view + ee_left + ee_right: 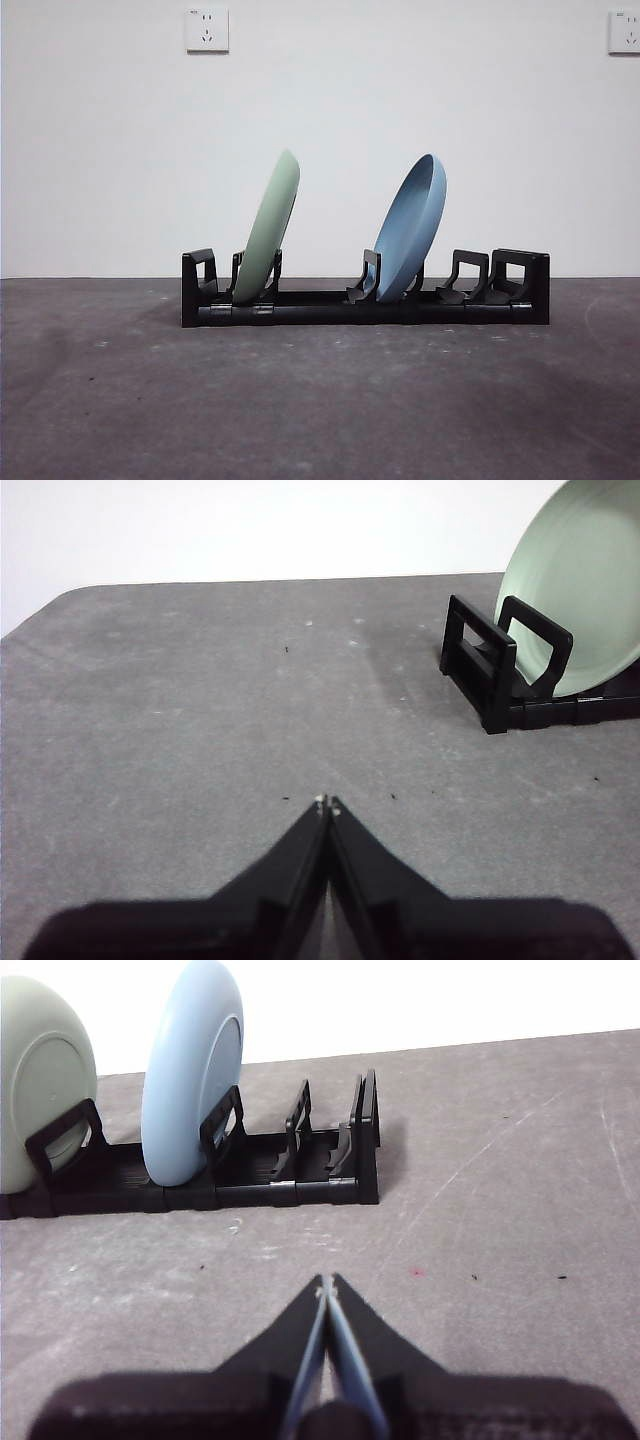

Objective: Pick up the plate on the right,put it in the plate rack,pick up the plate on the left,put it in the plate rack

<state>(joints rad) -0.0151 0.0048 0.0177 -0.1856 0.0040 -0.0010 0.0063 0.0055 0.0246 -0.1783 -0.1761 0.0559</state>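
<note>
The black plate rack (365, 305) stands across the middle of the table. A pale green plate (268, 228) leans upright in a slot near its left end, and a blue plate (412, 226) leans in a slot right of the middle. The left wrist view shows the green plate (580, 580) and the rack's end (490, 665) some way off from my left gripper (327, 802), which is shut and holds nothing. My right gripper (326, 1281) is shut too, empty, well back from the rack (300, 1175) and the blue plate (190, 1070).
The grey table top (320, 400) stretches in front of the rack. A white wall with two power sockets (207, 29) stands behind. Neither arm shows in the front view.
</note>
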